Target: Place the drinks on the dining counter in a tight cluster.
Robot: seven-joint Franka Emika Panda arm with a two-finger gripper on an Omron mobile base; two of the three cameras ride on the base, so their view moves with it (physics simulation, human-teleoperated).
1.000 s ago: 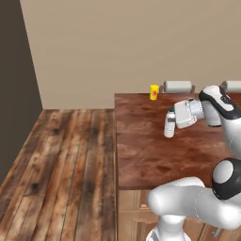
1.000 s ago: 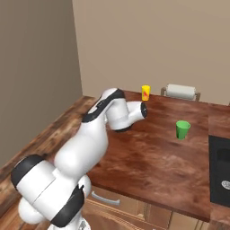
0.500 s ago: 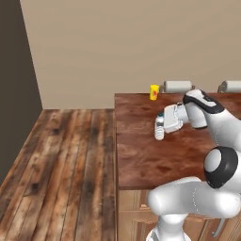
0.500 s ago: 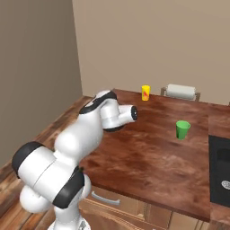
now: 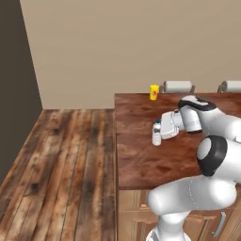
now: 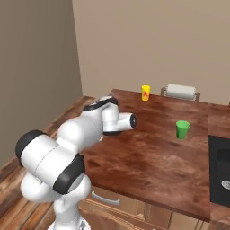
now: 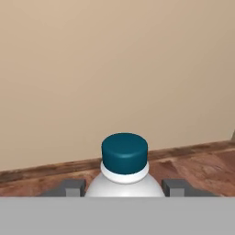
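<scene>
My gripper [image 5: 159, 132] is shut on a clear-white water bottle [image 5: 156, 133] with a dark cap, held upright over the left part of the dining counter [image 5: 141, 162]. In the hand view the bottle's teal cap and white shoulders [image 7: 124, 156] rise between the two dark fingertips [image 7: 69, 187], which sit tight at its sides. Whether the bottle's base touches the wood I cannot tell. From the right base view my own arm covers the bottle. The other drinks are out of view.
A yellow cup [image 5: 154, 92] stands at the counter's far edge, near white-cushioned stools [image 5: 178, 86]. A green cup [image 6: 182, 129] stands on the counter [image 6: 148, 155] to the right. A dark inset [image 6: 220, 173] lies at the far right. Left of the counter is wooden floor [image 5: 66, 160].
The arm has swung left across the counter, carrying the water bottle toward the left edge. The grip has not changed.
</scene>
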